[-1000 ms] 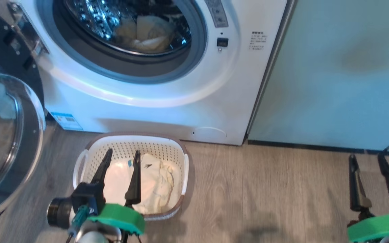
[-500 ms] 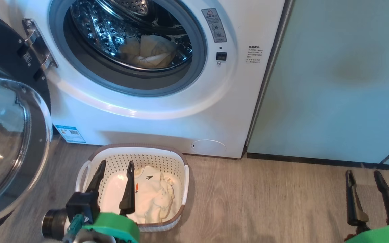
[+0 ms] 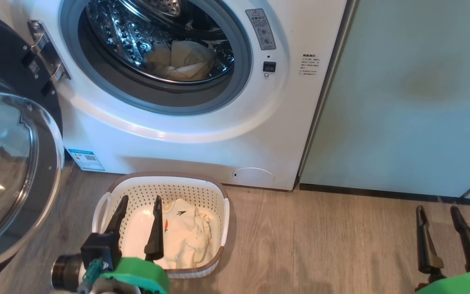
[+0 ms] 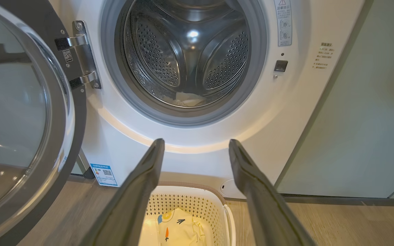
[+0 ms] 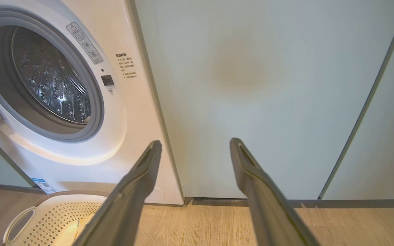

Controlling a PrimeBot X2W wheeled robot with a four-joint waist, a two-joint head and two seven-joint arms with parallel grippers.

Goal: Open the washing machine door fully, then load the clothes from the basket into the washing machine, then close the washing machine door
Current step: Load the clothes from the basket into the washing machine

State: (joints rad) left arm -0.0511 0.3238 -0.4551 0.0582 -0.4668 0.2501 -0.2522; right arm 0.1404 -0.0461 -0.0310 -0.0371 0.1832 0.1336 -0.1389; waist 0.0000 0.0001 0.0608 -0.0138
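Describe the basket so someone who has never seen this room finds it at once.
Start at the white washing machine with its round door open. On the wooden floor right before it sits the basket, beneath the left gripper. Unlike anything near it, it is cream and perforated, with a brown rim and white side handles, and holds pale yellow clothes.

On left gripper (image 3: 140, 200) and right gripper (image 3: 437, 209), long dark fingers (image 3: 155, 232) above bright green collar (image 3: 141, 270); black camera barrel (image 3: 64, 271) beside left collar.
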